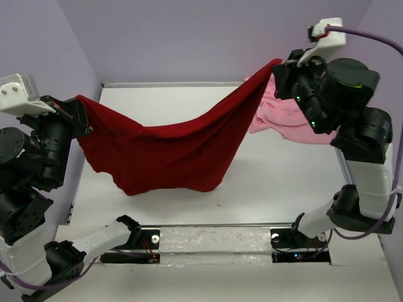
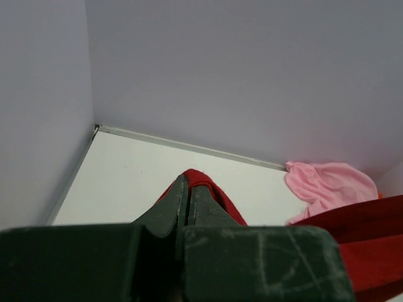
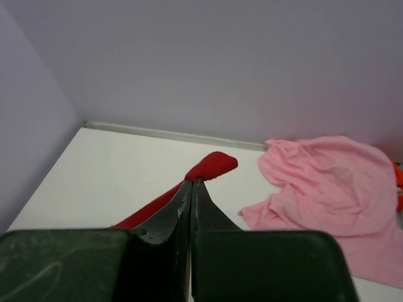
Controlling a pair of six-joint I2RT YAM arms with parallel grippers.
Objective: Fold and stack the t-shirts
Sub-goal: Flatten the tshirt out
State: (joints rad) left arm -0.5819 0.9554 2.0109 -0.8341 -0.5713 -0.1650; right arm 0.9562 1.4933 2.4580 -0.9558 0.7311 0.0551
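The dark red t-shirt hangs stretched in the air between both arms, sagging in the middle with its lower edge near the table. My left gripper is shut on its left corner, and red cloth pokes out past the closed left gripper. My right gripper is shut on the opposite corner, whose tip sticks out beyond the pinched right gripper. A light pink t-shirt lies crumpled at the back right. A sliver of bright orange cloth shows behind the pink one.
The white table is enclosed by pale violet walls at the back and sides, with a metal strip along the far edge. Both arm bases are bolted to the near edge.
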